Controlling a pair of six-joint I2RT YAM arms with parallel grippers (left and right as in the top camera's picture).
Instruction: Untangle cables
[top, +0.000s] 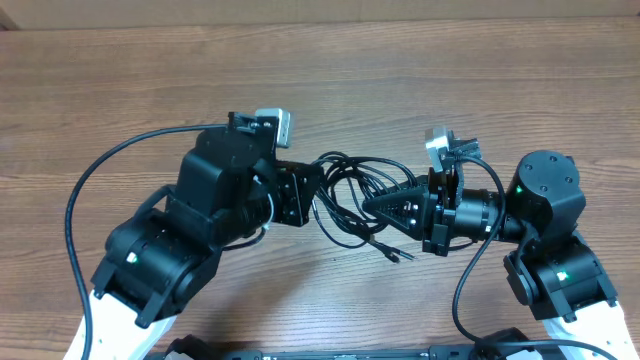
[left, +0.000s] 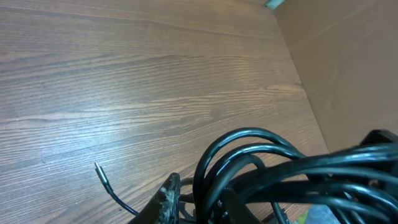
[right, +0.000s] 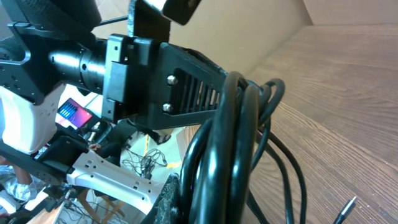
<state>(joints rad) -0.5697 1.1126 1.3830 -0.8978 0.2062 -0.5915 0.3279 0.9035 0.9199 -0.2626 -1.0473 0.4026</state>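
The cables (top: 350, 190) are a tangle of thin black loops held well above the wooden table, between my two grippers. My left gripper (top: 312, 196) is closing on the bundle's left side. In the left wrist view several loops (left: 261, 158) pass between its fingers (left: 199, 205), and a loose plug end (left: 98, 169) hangs over the wood. My right gripper (top: 375, 205) is shut on the bundle's right side. In the right wrist view the cords (right: 230, 143) run up through its jaws (right: 205, 205) toward the left gripper (right: 180, 81). A free plug end (top: 400, 257) lies in front.
The wooden table (top: 320, 80) stretches behind the arms, with a cardboard wall (left: 348, 56) along its far side. Thick black arm wires curve at the left (top: 85, 190) and beside the right arm (top: 465, 290).
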